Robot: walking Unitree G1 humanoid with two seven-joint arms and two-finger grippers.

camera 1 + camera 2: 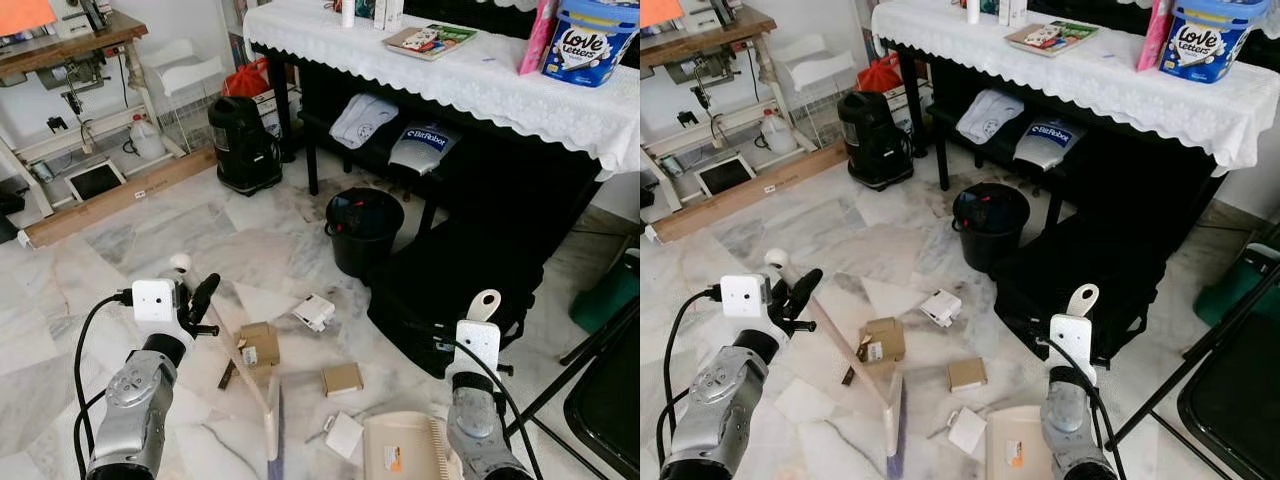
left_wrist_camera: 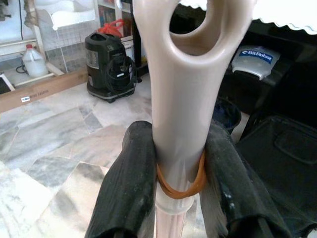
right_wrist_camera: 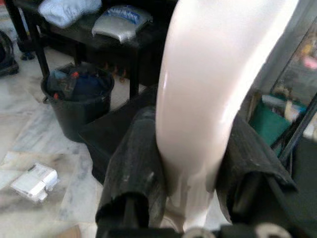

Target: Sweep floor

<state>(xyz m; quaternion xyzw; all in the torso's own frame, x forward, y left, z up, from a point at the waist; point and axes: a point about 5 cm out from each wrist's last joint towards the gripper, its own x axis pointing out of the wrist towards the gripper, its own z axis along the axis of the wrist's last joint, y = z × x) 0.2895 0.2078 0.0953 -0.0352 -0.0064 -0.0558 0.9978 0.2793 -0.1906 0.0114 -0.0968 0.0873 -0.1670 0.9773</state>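
My left gripper (image 2: 181,186) is shut on the beige broom handle (image 2: 185,99), just above an orange rubber band. In the eye views the broom shaft (image 1: 238,355) slants down from that gripper (image 1: 197,303) to the broom head (image 1: 271,420) on the marble floor. My right gripper (image 3: 190,168) is shut on the pale dustpan handle (image 3: 208,89). The beige dustpan (image 1: 400,447) rests on the floor in front of me. Litter lies between them: a brown box (image 1: 258,345), a smaller brown box (image 1: 342,378), a white packet (image 1: 315,312) and a white scrap (image 1: 344,435).
A black bucket (image 1: 364,230) and a black bag (image 1: 450,290) sit ahead under the table with the white lace cloth (image 1: 480,80). A black canister (image 1: 243,145) stands at the back left beside a wooden plank (image 1: 120,195). A black folding chair (image 1: 605,390) is at the right.
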